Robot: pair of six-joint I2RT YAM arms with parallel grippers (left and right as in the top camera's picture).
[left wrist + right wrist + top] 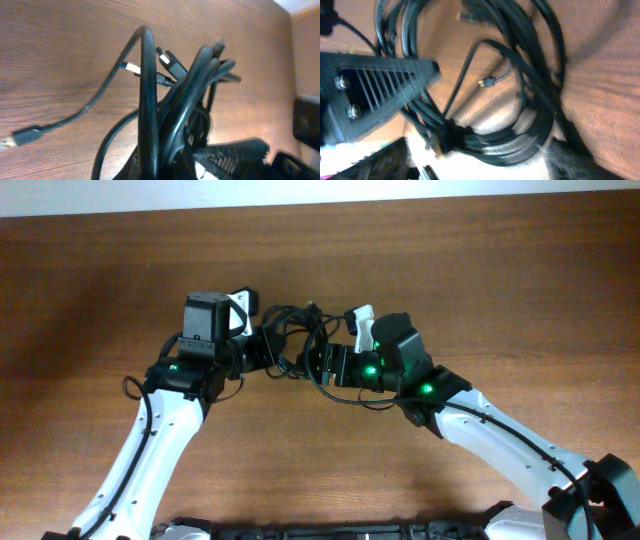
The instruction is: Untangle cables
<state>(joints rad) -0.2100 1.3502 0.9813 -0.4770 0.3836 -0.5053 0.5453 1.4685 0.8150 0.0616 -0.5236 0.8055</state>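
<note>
Between the shut jaws of the left gripper (264, 348), the cables (170, 100) are pinched as one black bundle and rise from the grip in tight loops. Just beyond it, a silver-tipped plug (131, 67) sticks out, and one cord trails off to a small plug (22, 137) hanging above the wooden table (450, 260). Facing it, the right gripper (326, 365) has its jaws spread wide. Its ribbed finger (380, 85) lies across the coiled loops without clamping them. The tangle hangs between the two grippers.
</note>
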